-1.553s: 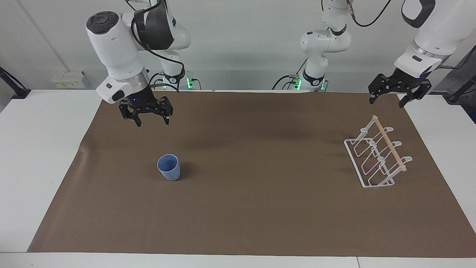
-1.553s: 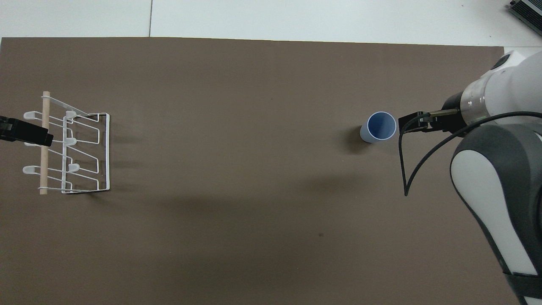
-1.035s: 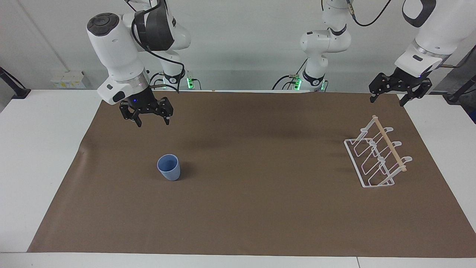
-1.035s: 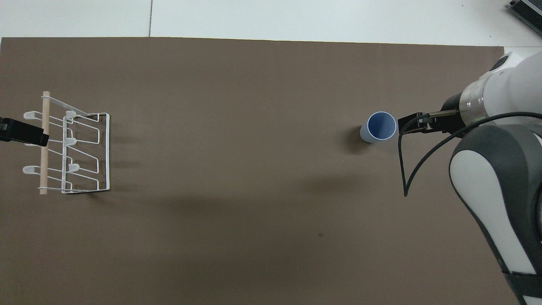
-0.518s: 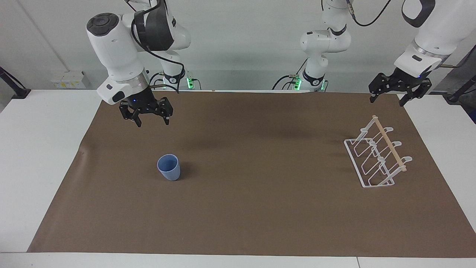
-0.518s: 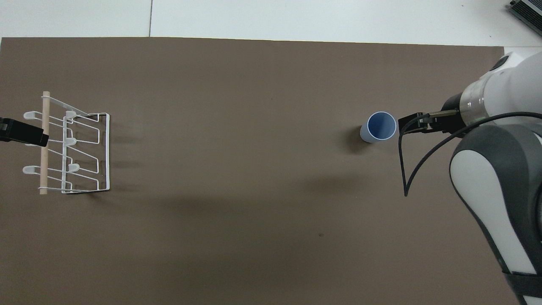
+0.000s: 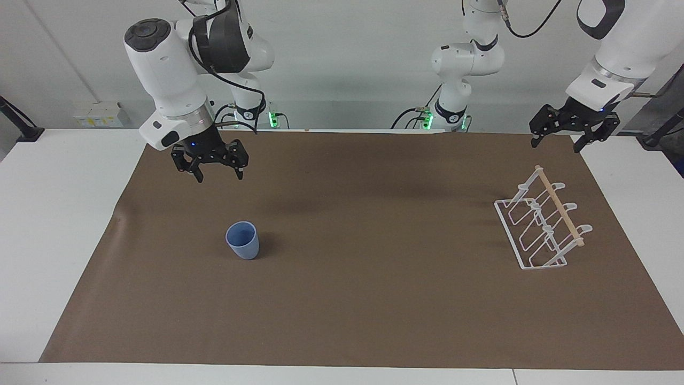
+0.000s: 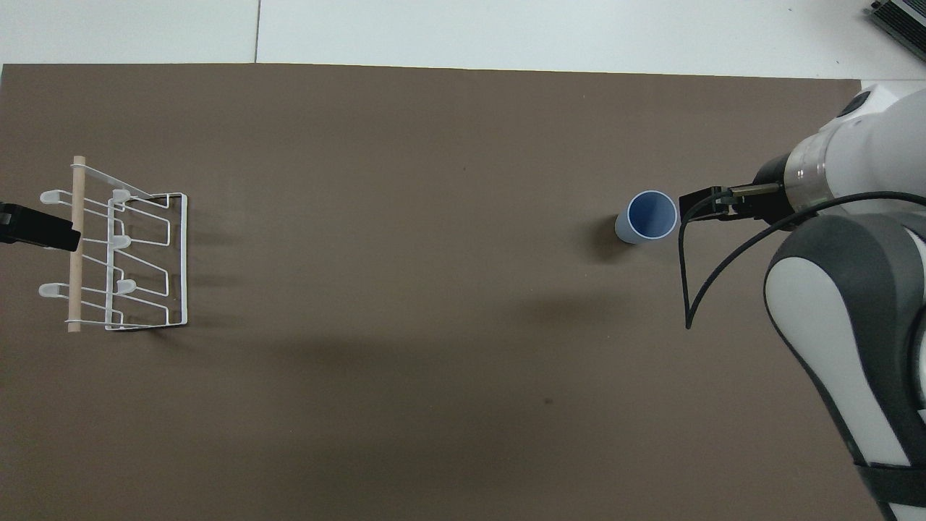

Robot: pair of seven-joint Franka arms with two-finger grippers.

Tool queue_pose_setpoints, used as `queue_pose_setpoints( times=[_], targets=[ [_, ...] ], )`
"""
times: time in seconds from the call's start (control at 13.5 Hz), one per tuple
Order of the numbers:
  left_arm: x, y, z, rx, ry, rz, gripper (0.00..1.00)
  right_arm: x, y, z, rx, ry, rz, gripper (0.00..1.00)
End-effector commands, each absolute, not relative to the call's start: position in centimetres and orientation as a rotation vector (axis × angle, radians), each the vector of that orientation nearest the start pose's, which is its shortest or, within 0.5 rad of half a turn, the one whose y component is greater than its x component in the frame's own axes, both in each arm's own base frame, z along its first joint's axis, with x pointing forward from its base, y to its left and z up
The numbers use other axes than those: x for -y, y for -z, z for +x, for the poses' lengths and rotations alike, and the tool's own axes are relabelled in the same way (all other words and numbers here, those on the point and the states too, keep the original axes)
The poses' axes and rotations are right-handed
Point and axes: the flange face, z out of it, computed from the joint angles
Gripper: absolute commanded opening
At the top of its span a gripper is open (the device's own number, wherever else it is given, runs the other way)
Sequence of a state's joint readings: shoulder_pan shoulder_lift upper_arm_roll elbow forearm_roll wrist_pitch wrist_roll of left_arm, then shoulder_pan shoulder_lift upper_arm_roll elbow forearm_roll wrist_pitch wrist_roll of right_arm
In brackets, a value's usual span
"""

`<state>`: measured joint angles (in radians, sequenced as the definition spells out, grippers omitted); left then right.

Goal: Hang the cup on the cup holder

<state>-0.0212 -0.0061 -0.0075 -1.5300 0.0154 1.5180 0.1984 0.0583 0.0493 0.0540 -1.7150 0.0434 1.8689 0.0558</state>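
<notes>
Cup (image 7: 242, 240) upright on your surface (image 7: 352, 299), untouched.
Your right gripper (image 7: 214, 172) hangs spread above the mat near it; your left gripper (image 7: 556, 141), also spread, waits over the holder's (image 7: 542, 224) end.

A white table (image 7: 64, 214) fills the room's middle, and a broad brown paper mat (image 7: 363, 299) covers most of its top, spreading out below both pincers. Soft grey shadows lie across the mat. The wall (image 7: 347, 64) rising at the table's edge is plain pale grey. A small white box with yellow labels (image 7: 97, 114) sits low on it, toward the right arm's end. Light is even, without glare.
</notes>
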Motion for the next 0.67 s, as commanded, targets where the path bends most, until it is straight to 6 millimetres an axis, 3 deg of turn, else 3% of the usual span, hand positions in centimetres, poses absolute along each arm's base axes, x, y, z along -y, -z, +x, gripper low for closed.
queue_pose_setpoints(
  times=[0.0, 0.3, 0.59],
  targets=[
    [1.5, -64.4, 53.9, -0.355, -0.024, -3.082, 1.00, -7.1, -54.8, 58.1, 0.055, 0.194, -3.082, 1.00],
    [1.6, -64.5, 53.7, -0.362, -0.024, -3.083, 1.00, -7.3, -53.1, 58.1, 0.062, 0.199, -3.081, 1.00],
    [1.9, -64.4, 53.2, -0.376, -0.074, -3.083, 1.00, -9.0, -50.5, 57.8, 0.109, 0.203, -3.078, 1.00]
  ],
)
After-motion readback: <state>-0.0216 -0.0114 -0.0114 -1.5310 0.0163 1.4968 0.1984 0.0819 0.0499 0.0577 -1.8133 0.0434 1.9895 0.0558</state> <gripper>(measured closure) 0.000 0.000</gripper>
